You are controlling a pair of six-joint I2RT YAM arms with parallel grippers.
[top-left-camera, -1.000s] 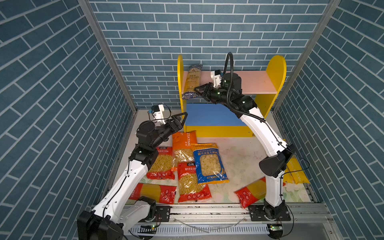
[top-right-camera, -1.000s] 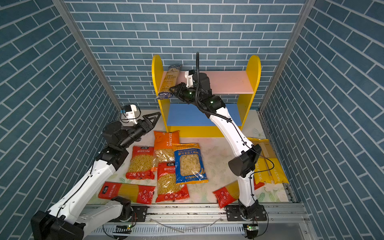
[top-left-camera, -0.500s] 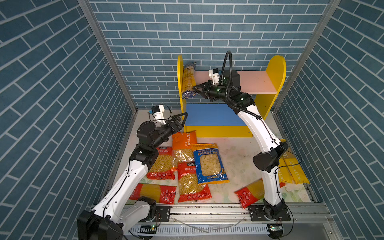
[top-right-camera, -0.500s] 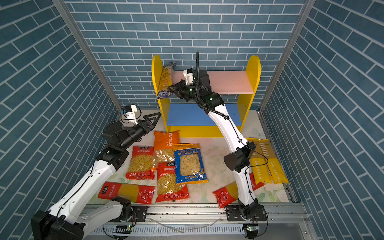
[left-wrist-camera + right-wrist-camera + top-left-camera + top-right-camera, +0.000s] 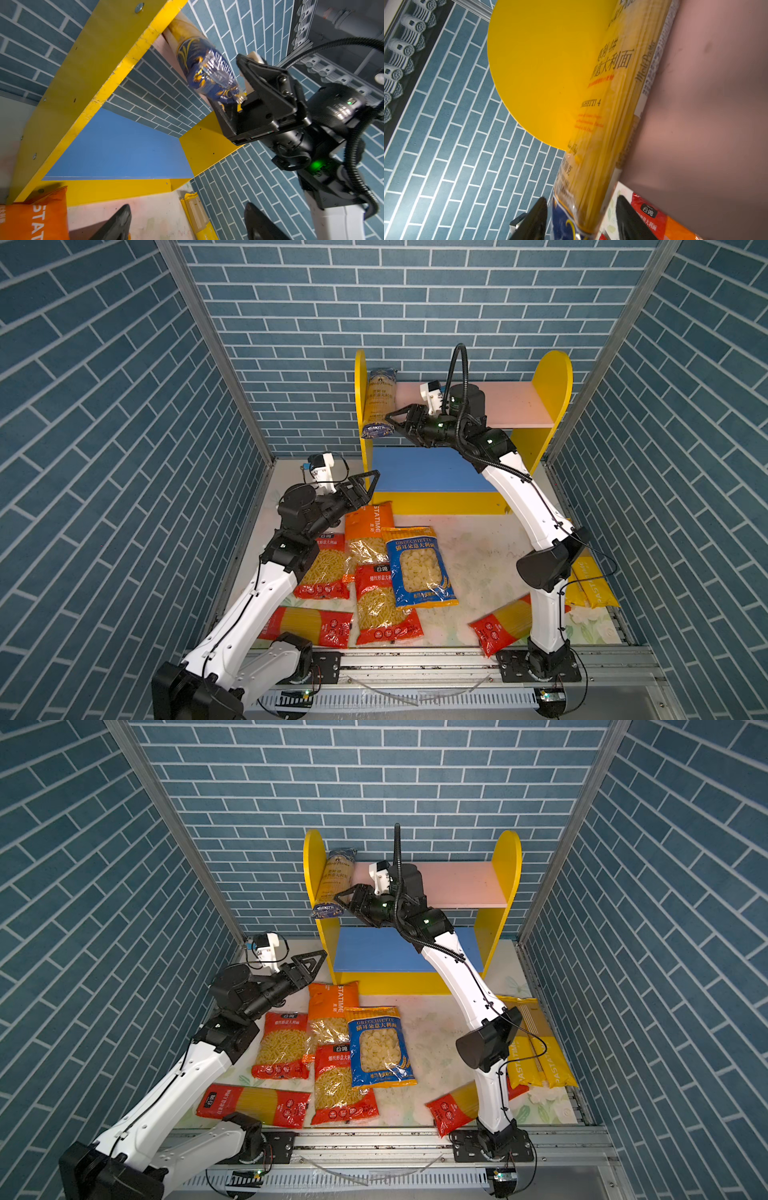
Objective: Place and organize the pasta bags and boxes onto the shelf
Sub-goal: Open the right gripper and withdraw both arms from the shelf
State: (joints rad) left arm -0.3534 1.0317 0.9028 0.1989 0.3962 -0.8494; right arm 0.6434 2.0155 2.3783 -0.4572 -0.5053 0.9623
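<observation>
A long yellow spaghetti pack with dark blue ends lay flat on the pink upper board [image 5: 519, 406] of a small two-tier wooden shelf [image 5: 552, 398]. It was pressed along the shelf's yellow round-topped side panel [image 5: 360, 385], and its blue front end jutted past the board's edge. That end sat between the fingers [image 5: 533, 216] of the right gripper [image 5: 392, 425], which stood parted wider than the pack. In the right wrist view a gap showed beside one finger. The other finger lay close against the wrapper, and contact there was unclear. Below these fingertips was the blue lower board [image 5: 419, 472].

The left gripper [image 5: 370, 489] hovered low in front of the shelf, its fingers [image 5: 116, 224] spread wide and holding nothing. Just beneath them lay the top edge of an orange pasta bag [image 5: 368, 531].

Back from those fingers, toward the arm bases, more packs rested on the floral tabletop [image 5: 478, 564]:
- a blue-and-yellow bag [image 5: 419, 568]
- two red bags [image 5: 332, 572] [image 5: 382, 610]
- a red spaghetti pack [image 5: 307, 626]

Near the right arm's base lay a second red spaghetti pack [image 5: 498, 624] and yellow spaghetti packs [image 5: 557, 1065].
</observation>
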